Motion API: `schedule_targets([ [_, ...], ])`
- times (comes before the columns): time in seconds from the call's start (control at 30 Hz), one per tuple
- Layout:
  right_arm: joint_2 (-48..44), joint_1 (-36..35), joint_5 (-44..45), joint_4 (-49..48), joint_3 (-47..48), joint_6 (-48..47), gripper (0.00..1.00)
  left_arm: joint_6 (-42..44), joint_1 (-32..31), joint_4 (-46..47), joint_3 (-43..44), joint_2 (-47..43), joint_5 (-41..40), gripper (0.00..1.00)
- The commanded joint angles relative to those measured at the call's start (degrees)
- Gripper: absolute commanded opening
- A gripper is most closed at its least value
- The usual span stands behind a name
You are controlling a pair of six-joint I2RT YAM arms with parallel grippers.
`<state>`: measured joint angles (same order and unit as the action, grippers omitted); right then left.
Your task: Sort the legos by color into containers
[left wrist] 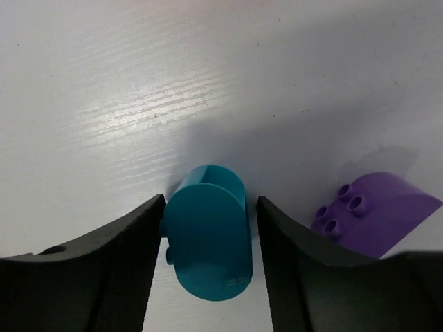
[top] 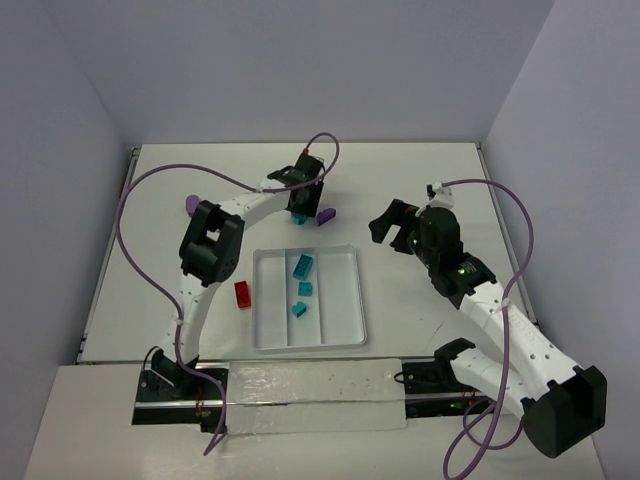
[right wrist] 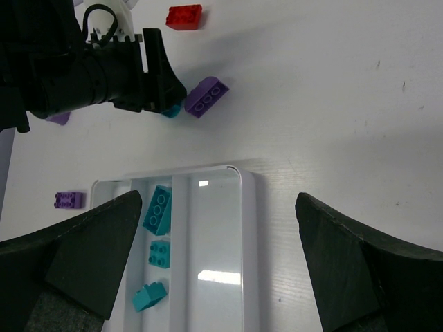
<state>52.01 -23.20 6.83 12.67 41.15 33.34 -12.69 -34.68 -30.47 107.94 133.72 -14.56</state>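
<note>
A teal rounded lego (left wrist: 208, 238) lies on the table beyond the tray's far edge. My left gripper (left wrist: 210, 202) is down over it, its jaws closing in on the lego's two sides, and shows from above (top: 303, 203). A purple lego (left wrist: 377, 211) lies just right of it. The white tray (top: 340, 325) has three compartments, and the middle one holds three teal legos (top: 302, 266). A red lego (top: 243, 294) sits on the table left of the tray. My right gripper (top: 387, 222) hangs open and empty to the right of the tray's far corner.
Another red lego (right wrist: 184, 16) lies beyond my left gripper. A rounded purple lego (top: 192, 203) rests at the far left, and a small purple one (right wrist: 69, 200) lies left of the tray. Purple cables arc over both arms.
</note>
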Motion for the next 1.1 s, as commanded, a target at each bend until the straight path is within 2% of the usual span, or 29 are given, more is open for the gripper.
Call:
schedule_targets([
  [0.0,0.2,0.4,0.6,-1.9,1.5,-0.7,1.0,-2.0,0.2,0.1,0.1,-2.2,-2.1,0.34],
  [0.1,-0.1,0.4,0.4,-1.9,1.7,-0.8,1.0,-3.6,0.1,-0.7,-1.0,-5.6,-2.3,0.05],
  [0.17,-0.3,0.4,0.4,-1.9,1.7,-0.7,1.0,-5.6,0.1,-1.2,-2.0,-9.9,-3.0,0.01],
  [0.27,-0.6,0.4,0.3,-1.8,1.5,-0.5,1.0,-7.3,-0.1,-1.6,-5.1,-17.0,-3.4,0.0],
  [0.4,-1.4,0.4,0.3,-1.9,0.7,-0.1,1.0,-11.2,-2.5,-2.0,-14.3,-27.8,-2.7,0.0],
  [0.57,-1.3,0.4,0.4,-2.1,0.7,-0.3,1.0,-17.5,-8.6,-0.9,-28.7,-38.4,-3.6,0.0],
  [0.63,-1.3,0.4,0.2,-1.8,1.2,-0.4,1.0,-21.1,-12.7,-0.8,-34.8,-42.0,-6.5,0.0],
  [0.83,-2.4,0.5,0.8,-0.4,2.0,-0.8,1.0,-29.8,-22.0,-2.2,-45.4,-48.2,-9.7,0.0],
  [1.07,-3.0,0.4,0.6,-0.6,1.4,-0.5,1.0,-33.7,-28.3,-3.8,-48.1,-48.3,-11.0,0.01],
])
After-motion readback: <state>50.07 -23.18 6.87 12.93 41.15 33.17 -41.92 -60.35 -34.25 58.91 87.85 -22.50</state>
